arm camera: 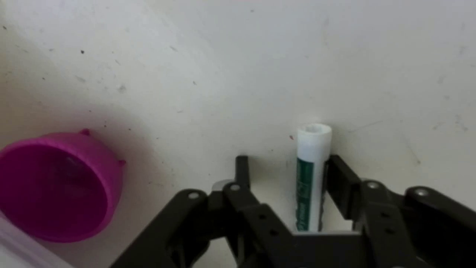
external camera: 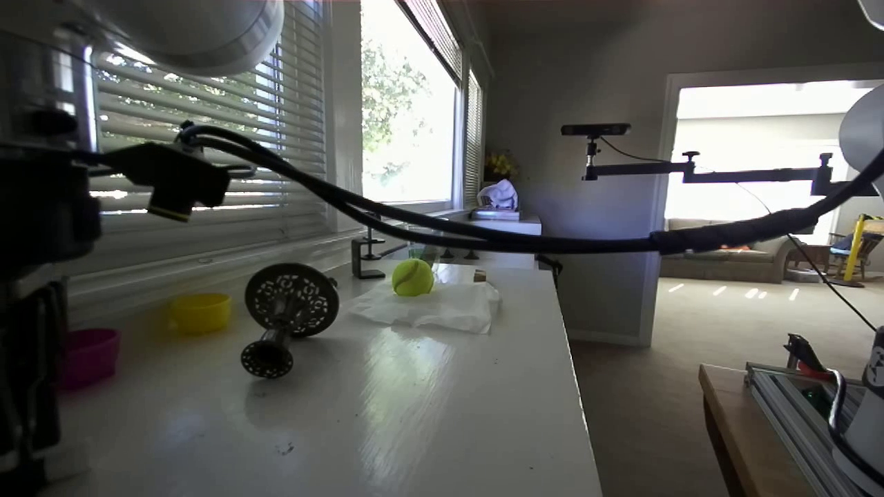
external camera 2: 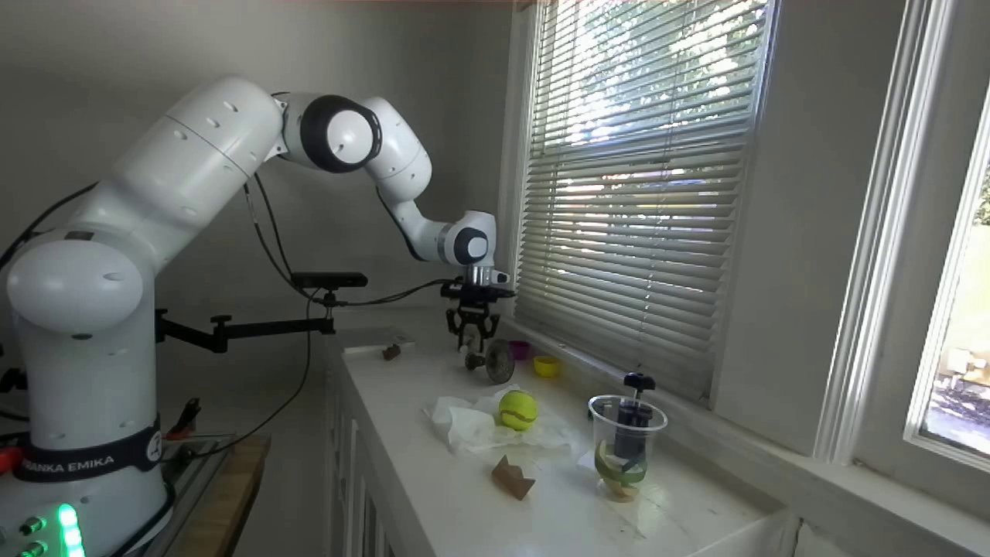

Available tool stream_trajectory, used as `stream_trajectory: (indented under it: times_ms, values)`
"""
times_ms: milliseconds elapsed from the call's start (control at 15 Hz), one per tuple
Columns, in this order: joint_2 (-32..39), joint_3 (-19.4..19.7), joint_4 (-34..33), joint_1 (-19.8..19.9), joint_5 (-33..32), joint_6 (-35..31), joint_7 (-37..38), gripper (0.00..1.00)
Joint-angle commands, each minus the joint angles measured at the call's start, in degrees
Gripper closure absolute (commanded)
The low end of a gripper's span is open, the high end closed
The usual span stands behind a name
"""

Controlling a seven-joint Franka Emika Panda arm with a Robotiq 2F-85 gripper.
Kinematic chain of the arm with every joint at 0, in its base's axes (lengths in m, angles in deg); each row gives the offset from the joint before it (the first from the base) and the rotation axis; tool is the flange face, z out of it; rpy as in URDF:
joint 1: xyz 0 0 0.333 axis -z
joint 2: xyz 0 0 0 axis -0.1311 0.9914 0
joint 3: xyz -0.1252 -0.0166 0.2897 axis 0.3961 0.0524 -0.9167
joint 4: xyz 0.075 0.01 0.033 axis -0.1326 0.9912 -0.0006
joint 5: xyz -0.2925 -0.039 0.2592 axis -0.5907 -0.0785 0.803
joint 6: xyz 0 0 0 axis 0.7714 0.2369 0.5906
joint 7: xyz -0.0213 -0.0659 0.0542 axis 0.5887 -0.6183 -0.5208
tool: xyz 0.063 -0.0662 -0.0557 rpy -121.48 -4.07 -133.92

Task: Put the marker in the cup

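A white marker with a green label (arm camera: pixel 306 178) shows in the wrist view, between the fingers of my gripper (arm camera: pixel 288 160). The fingers are apart. The marker lies close against the right finger, with a gap to the left finger; its lower part is hidden behind the gripper. A magenta cup (arm camera: pixel 55 186) stands left of the gripper with its opening up. It also shows in both exterior views (external camera: pixel 90 355) (external camera 2: pixel 519 350). In an exterior view the gripper (external camera 2: pixel 473 340) points down, low over the white counter. I cannot make out the marker in the exterior views.
A yellow cup (external camera: pixel 200 314) and a dark metal holder lying on its side (external camera: pixel 290 304) are near the gripper. Farther along are a tennis ball (external camera 2: pixel 517 410) on white paper (external camera 2: pixel 464 425), a brown scrap (external camera 2: pixel 513 477) and a clear cup (external camera 2: pixel 646 433). The window wall borders the counter.
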Motion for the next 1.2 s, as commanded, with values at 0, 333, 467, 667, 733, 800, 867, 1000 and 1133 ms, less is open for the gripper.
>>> stream_trajectory:
  times_ms: [0,333,467,667,733,800,867,1000,1133]
  values:
    - [-2.6,-0.2,3.2,0.1,-1.3,0.5,1.4,0.76]
    - [-5.7,-0.3,6.3,0.0,-1.9,0.4,0.9,0.95]
    - [-9.7,-0.6,9.2,0.8,-2.8,0.6,-1.5,0.95]
    - [-18.2,-0.4,14.7,2.8,-4.9,0.3,-4.6,0.95]
    - [-20.8,-0.9,16.3,3.9,-4.3,0.6,-6.5,0.95]
    - [-23.5,-0.9,18.0,4.9,-3.7,1.2,-7.7,0.95]
    - [-26.6,-0.8,20.1,5.9,-2.9,1.6,-8.7,0.95]
    - [-32.4,-0.2,24.3,7.7,-1.4,4.1,-10.0,0.95]
    - [-36.8,0.9,27.9,9.2,-0.9,7.2,-10.4,0.95]
